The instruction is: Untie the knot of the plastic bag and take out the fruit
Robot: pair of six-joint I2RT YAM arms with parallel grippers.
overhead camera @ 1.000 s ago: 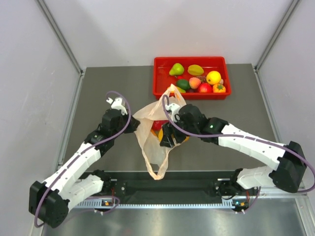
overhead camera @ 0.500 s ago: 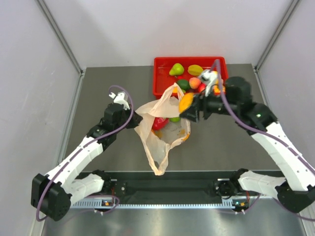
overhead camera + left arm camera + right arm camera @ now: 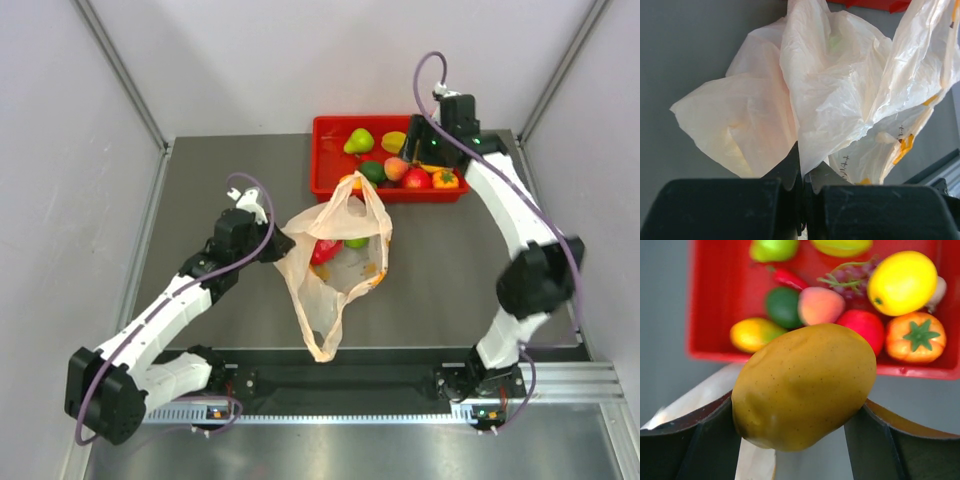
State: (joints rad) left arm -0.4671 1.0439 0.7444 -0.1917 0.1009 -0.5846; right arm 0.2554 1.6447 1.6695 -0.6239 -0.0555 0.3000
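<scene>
One plastic bag (image 3: pixel 322 300) lies open on the tabletop (image 3: pixel 450 260); one red fruit (image 3: pixel 322 250) and one green fruit (image 3: pixel 355 242) show inside; the left gripper (image 3: pixel 802 172) pinches its edge; the right gripper (image 3: pixel 799 405) clamps one yellow-brown fruit (image 3: pixel 805 375) above the one red tray (image 3: pixel 318 160), which holds about ten more.

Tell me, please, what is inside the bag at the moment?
Through the open mouth of the bag, a red fruit and a green fruit show. An orange patch lower down may be fruit or print; anything under the crumpled plastic is hidden.
</scene>
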